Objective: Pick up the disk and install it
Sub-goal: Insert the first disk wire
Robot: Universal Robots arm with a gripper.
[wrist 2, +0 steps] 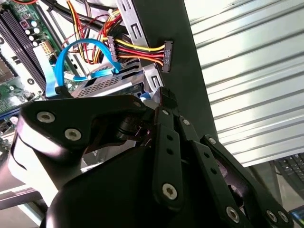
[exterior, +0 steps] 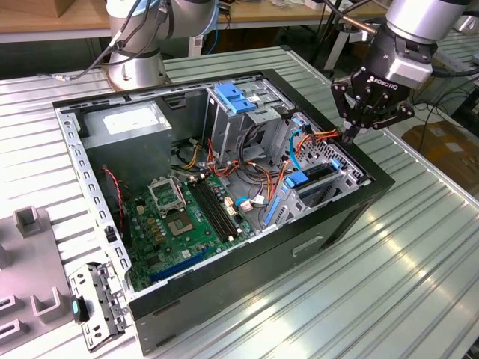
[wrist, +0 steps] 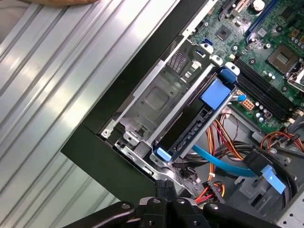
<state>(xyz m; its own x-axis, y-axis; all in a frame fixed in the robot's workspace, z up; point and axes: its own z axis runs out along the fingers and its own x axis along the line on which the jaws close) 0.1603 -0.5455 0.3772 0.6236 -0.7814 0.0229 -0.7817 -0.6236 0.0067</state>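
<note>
Open computer case [exterior: 224, 299] is lying right under the gripper [exterior: 350, 134]. Metal drive cage [wrist: 156, 99] is sitting just ahead of the fingertips, and the disk [wrist: 192, 130] is standing on edge in it. Fingers are pressing together with nothing pinched, by the case rim, next to the power cables [wrist 2: 137, 50].

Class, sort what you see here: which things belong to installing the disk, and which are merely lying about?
Belong to the job: disk in its blue carrier, drive cage holding it, gripper close by the cage.
Just lying about: power supply, motherboard, grey blocks, loose bracket on the table.
</note>
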